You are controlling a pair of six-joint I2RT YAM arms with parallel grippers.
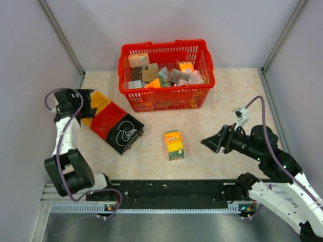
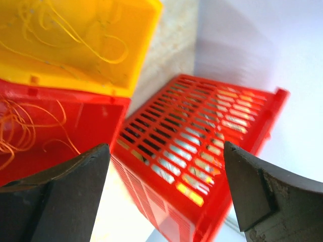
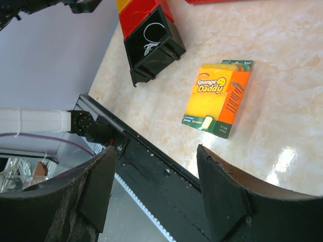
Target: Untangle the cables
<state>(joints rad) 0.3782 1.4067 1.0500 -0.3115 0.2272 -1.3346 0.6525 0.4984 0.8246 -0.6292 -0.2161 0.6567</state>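
Note:
The cables lie sorted by colour in a row of three small bins. Thin yellow cables [image 2: 75, 35] curl in the yellow bin [image 2: 144, 45], orange cables [image 2: 20, 131] in the red bin [image 2: 96, 116], and white cables [image 1: 126, 134] in the black bin [image 1: 132, 142]; the white cables [image 3: 151, 38] also show in the right wrist view. My left gripper [image 2: 165, 151] hovers open over the bins' far end [image 1: 86, 106], holding nothing. Off to the right, above the table, my right gripper [image 1: 212, 142] stands open and empty [image 3: 156, 151].
A red basket [image 1: 166, 98] full of small packages stands at the back centre; its side [image 2: 202, 131] is close to the left gripper. A yellow-green sponge box [image 1: 174, 144] lies mid-table. A black rail [image 1: 171, 194] runs along the near edge. Walls close in on three sides.

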